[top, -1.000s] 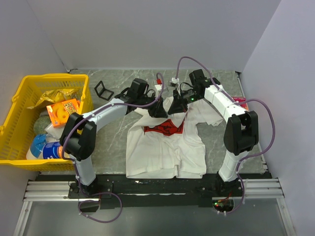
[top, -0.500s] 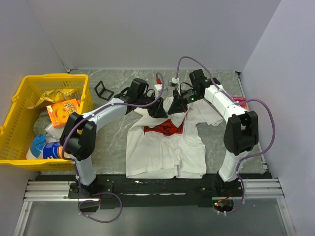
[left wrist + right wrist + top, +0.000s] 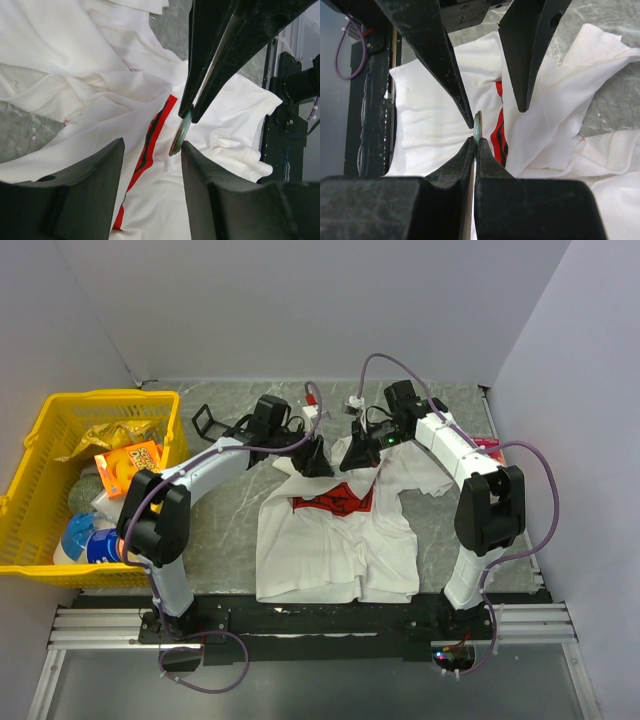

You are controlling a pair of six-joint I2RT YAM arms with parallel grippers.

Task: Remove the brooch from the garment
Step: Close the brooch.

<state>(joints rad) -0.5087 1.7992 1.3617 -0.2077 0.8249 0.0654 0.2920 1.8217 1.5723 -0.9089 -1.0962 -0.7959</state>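
Lettering on the red print (image 3: 335,502) of the crumpled white garment (image 3: 335,550) is unreadable, and mid-frame above it the right gripper (image 3: 474,142) pinches the thin pale-green brooch (image 3: 180,134) edge-on while the left gripper (image 3: 152,150) stands parted, empty.

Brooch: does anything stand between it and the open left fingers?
Nothing visible does. The brooch, pinched edge-on by the right fingers, sits just past the tips of the left fingers, over the shirt. Whether it is free of the shirt cannot be told.

Grey marbled tabletop (image 3: 228,535) w/ plain walls (image 3: 300,300) (lavender-grey).
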